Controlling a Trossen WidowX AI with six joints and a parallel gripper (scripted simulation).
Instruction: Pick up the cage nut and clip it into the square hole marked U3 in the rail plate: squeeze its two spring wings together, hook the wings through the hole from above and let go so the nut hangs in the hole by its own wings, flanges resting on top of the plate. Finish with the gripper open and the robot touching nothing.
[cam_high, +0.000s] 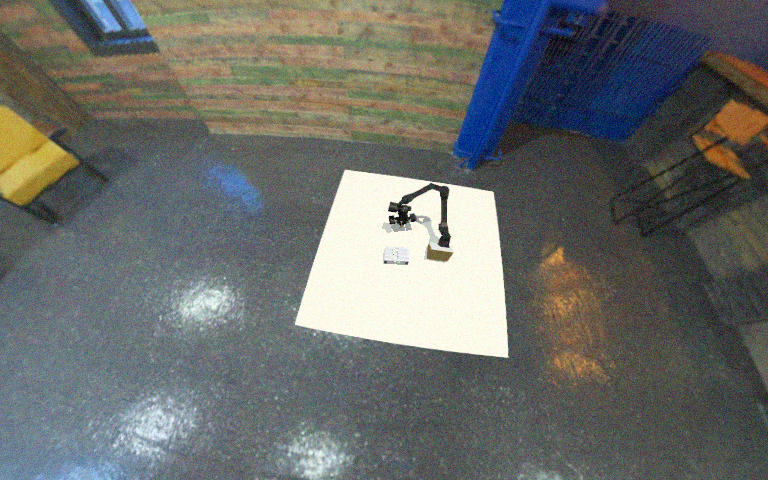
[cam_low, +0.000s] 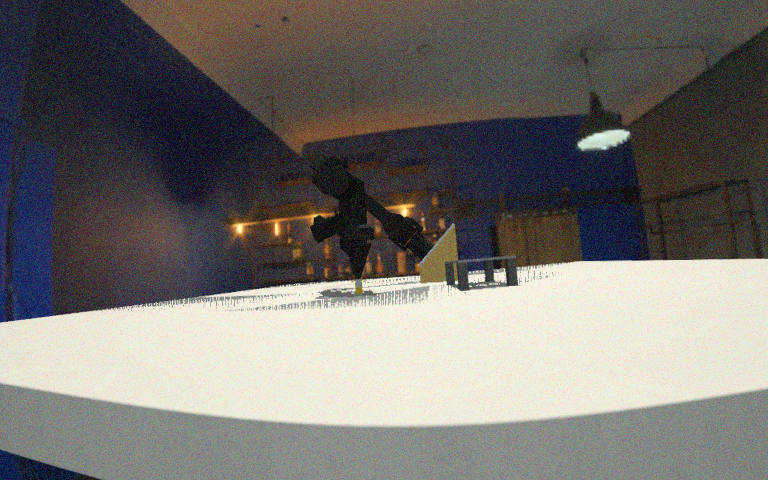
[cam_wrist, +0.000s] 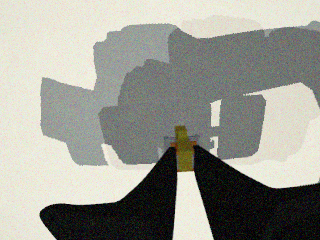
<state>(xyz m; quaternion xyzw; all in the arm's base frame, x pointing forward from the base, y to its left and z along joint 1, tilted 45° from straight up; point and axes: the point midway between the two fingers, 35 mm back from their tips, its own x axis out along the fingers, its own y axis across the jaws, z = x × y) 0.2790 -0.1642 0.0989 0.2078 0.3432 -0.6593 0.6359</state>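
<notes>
Pinching the cage nut (cam_high: 401, 225) (cam_low: 358, 287) (cam_wrist: 184, 152) now, right between the tips of the black fingers (cam_high: 402, 220) (cam_low: 356, 257)! Pointing down at the cream-white counter (cam_high: 396, 305) (cam_low: 396, 350) (cam_wrist: 30, 30), tapering to a narrow grip. Showing yellow-brown in the middle up close, with orange touches beside the tips and thin grey parts sticking out to either side. Sitting very low over the counter, leaving it impossible to tell whether touching or just above.

Reaching over from the wedge-shaped tan base (cam_high: 439, 253) (cam_low: 444, 259), bending high through the black arm (cam_high: 444, 209) (cam_low: 390, 220) and casting grey shadows all around the nut. Standing apart from the nut, on short dark legs, near the base: the rail plate (cam_high: 396, 253) (cam_low: 484, 260). Keeping well clear of that plate with the nut, hanging in none of its holes. Showing markings too small for picking out U3.
</notes>
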